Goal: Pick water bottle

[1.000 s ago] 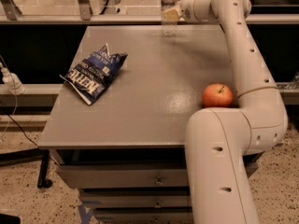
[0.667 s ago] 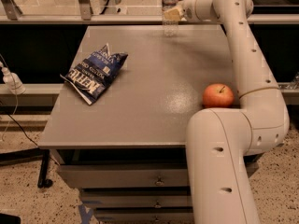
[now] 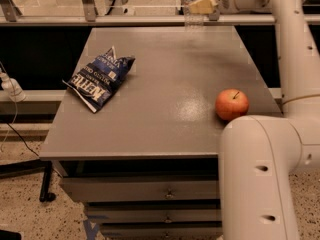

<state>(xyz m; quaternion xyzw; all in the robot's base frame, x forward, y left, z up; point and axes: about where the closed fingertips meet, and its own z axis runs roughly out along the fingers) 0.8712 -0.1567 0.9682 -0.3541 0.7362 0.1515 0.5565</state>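
Note:
The water bottle (image 3: 193, 21) is a small clear ribbed bottle at the far edge of the grey table (image 3: 165, 129), right of centre. My gripper (image 3: 199, 6) reaches in from the right at the top of the camera view and is shut on the bottle's upper body. A tan finger (image 3: 202, 6) covers the bottle's label area. The bottle's base hangs about level with the table's far edge. The bottle's top is cut off by the frame.
A red apple (image 3: 232, 104) sits near the table's right edge, next to my arm (image 3: 260, 184), which fills the lower right. A blue chip bag (image 3: 100, 79) lies on the left side. A rail (image 3: 125, 20) runs behind the table, with drawers (image 3: 150, 189) below.
The gripper and the bottle have shifted slightly right and up at the table's far edge. The apple and chip bag have not moved.

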